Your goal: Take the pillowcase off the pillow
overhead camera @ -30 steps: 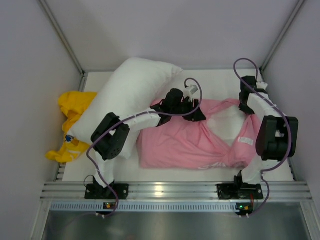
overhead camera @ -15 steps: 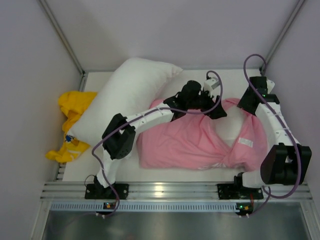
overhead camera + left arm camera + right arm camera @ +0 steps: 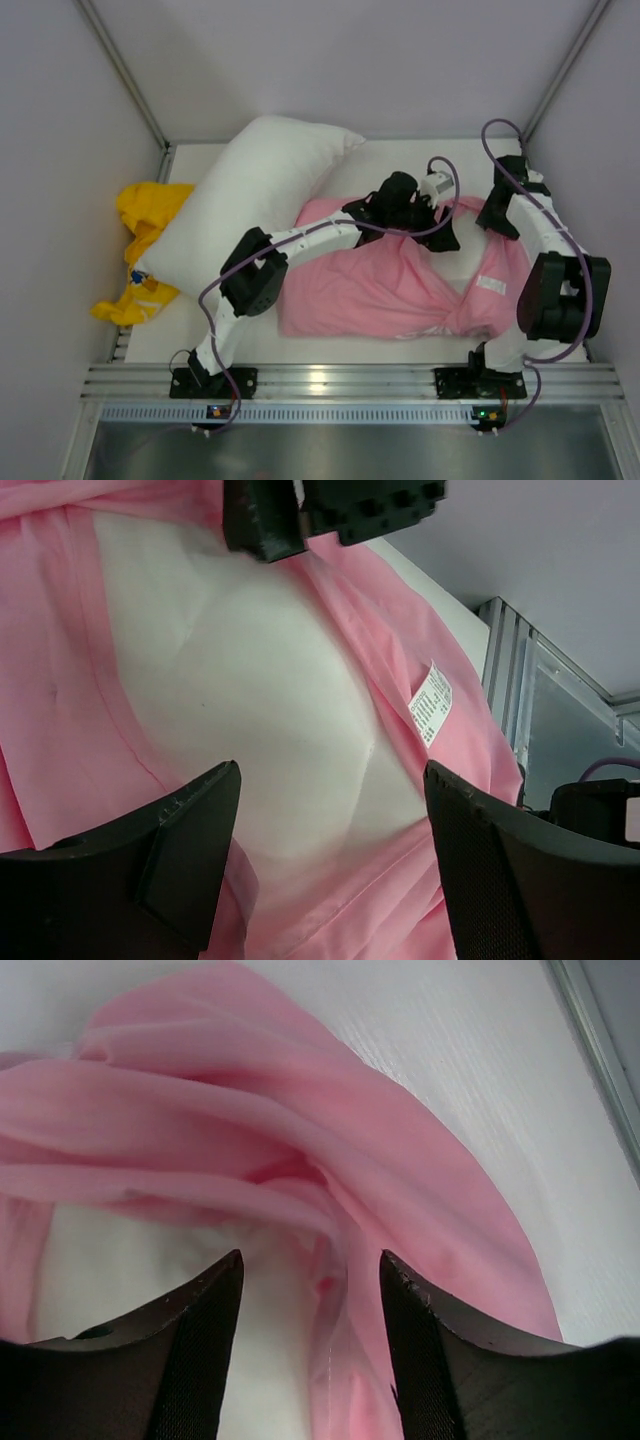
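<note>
Lying across the desk (image 3: 400, 160) in the top view, the pink pillowcase (image 3: 360, 290) covers most of the pillow (image 3: 462, 262), whose white end shows at the right-hand opening, the left claw (image 3: 445, 235) over that bare patch and the right claw (image 3: 493, 218) at the fabric's far right corner. From the left wrist, the left claw's (image 3: 330, 850) 2 fingers stand wide apart above the exposed pillow (image 3: 260, 710), holding nothing. From the right wrist, the right claw (image 3: 312, 1350) is parted too, a bunched pink fold of the pillowcase (image 3: 300, 1175) lying between its fingers, unclamped.
</note>
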